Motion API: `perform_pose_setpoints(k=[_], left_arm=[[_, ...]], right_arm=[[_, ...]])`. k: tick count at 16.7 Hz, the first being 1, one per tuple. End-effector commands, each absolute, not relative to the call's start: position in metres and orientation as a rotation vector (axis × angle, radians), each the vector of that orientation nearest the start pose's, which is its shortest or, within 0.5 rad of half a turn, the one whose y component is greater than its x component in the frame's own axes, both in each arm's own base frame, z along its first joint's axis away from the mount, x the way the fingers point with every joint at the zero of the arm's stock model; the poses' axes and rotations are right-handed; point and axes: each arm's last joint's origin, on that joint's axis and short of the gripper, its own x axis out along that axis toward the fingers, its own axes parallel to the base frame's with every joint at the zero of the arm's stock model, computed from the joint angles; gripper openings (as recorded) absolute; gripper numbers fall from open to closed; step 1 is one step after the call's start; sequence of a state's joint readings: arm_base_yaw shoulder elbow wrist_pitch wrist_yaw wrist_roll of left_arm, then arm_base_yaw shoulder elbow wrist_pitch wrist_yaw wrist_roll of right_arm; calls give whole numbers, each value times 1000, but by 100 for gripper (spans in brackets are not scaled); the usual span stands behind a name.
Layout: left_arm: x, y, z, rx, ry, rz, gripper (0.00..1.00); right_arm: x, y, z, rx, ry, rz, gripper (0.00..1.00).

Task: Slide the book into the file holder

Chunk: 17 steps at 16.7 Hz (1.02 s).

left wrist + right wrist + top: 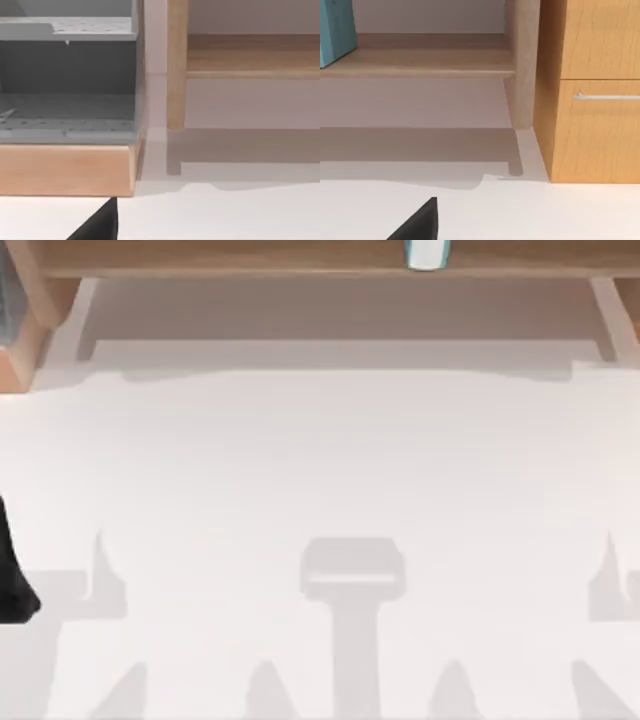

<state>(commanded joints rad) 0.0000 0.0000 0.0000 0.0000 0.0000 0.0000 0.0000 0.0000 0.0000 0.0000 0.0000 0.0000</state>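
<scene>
Matt white table, smooth light wooden shelf board, grain-patterned wooden drawer cabinet.

Light-blue book, tan wooden shelf, white table

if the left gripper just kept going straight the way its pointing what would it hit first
Judging from the left wrist view, probably the file holder: its tan wooden front edge lies right ahead across the bare white table, with the grey slots above it. Depth is hard to judge, so the gap is uncertain.
</scene>
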Motion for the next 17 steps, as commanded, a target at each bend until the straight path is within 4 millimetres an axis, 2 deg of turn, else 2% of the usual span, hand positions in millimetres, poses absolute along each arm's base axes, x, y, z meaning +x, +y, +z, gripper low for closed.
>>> perform_pose_setpoints(k=[3,5,7,10,13,15,17], left_arm=[[106,-2,163,0,-2,0,100],[106,-3,176,-2,-13,-2,100],[109,-6,200,-5,-30,-5,100],[125,-14,248,-13,-51,-9,100],[164,-32,299,-19,-42,-11,100],[204,-54,324,-18,-24,-12,100],[250,-85,338,-14,-8,-12,100]], right_arm=[[106,-1,160,0,0,0,100],[106,-1,160,0,0,0,100],[106,-1,160,0,0,0,100],[106,-1,160,0,0,0,100],[106,-1,160,0,0,0,100],[106,-1,160,0,0,0,100],[106,-1,160,0,0,0,100]])
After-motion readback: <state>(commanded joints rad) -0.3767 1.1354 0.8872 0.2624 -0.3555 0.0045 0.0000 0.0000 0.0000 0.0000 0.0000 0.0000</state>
